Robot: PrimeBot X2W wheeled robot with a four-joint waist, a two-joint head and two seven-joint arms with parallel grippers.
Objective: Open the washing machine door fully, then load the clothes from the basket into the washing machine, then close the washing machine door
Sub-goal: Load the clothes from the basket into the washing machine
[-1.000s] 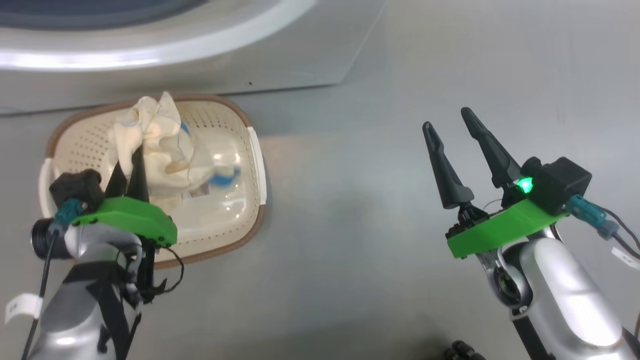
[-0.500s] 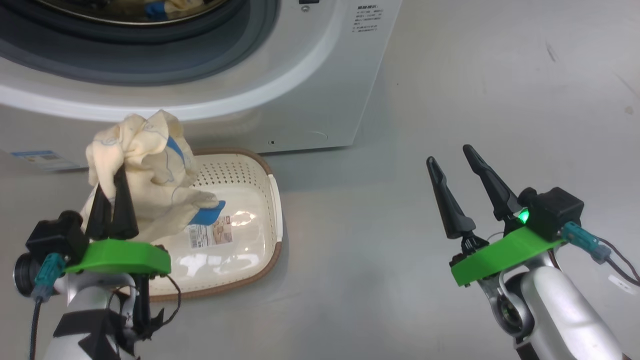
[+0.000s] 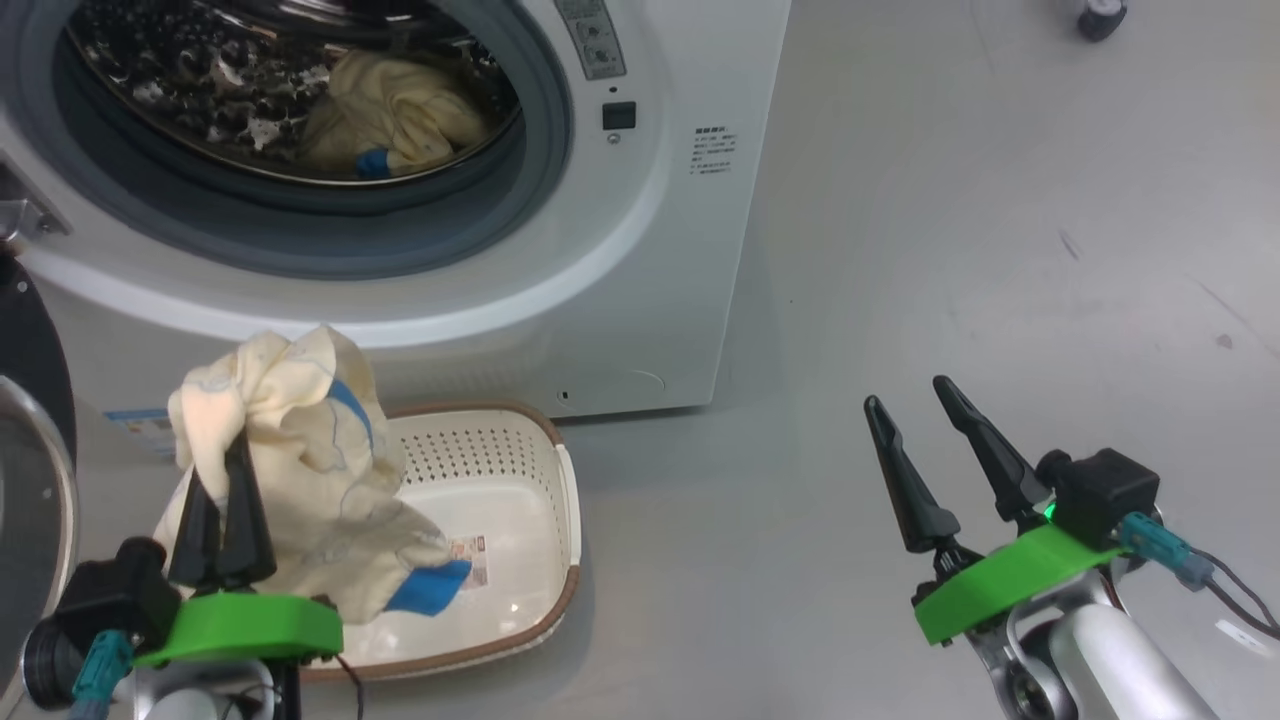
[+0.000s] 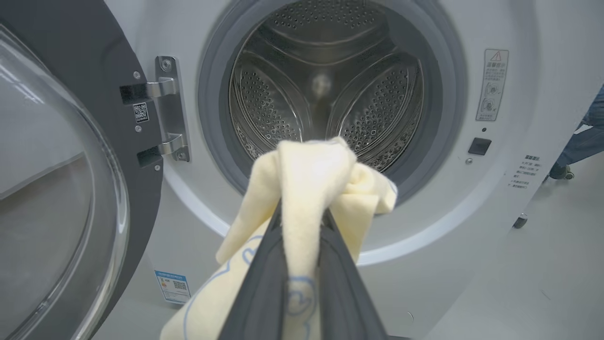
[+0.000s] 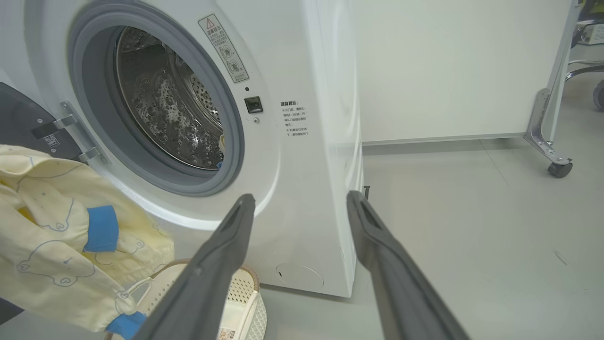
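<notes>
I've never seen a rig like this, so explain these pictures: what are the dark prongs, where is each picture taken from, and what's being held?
This is a two-armed robot doing laundry. One picture comes from a camera on its head, looking down; the other two come from wrist cameras looking along each gripper's fingers, the dark prongs. The left gripper is shut on a pale yellow garment, held over the basket on the floor. The right gripper is open and empty. The washing machine has its door swung open, and another yellow garment lies in the drum.
</notes>
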